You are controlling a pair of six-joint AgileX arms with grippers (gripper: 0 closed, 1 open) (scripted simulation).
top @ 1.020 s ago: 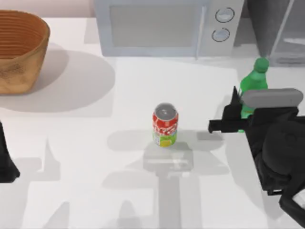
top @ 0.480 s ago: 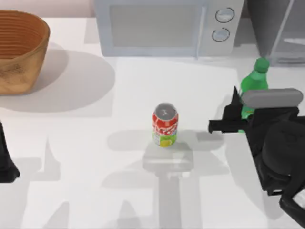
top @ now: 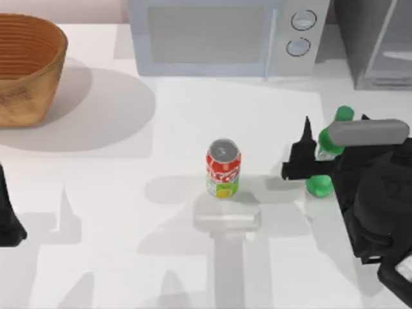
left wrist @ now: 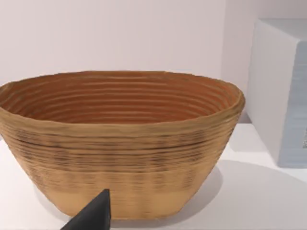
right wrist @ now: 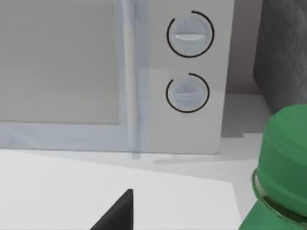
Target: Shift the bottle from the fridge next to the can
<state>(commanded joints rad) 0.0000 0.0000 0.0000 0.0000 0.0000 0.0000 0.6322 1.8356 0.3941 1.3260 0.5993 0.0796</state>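
Already the bottle (top: 320, 185) is out of the fridge (top: 380, 45), released by the right tool (top: 309, 158), well right of the can (top: 223, 168); only backing the tool away is left

Black arms (top: 376, 206), pointed black fingers (top: 306, 138)

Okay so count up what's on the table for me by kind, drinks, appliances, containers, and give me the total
Drinks: 2, the bottle standing at the right end effector and the can
Appliances: 2, the microwave and the fridge
Containers: 1, the basket
Total: 5
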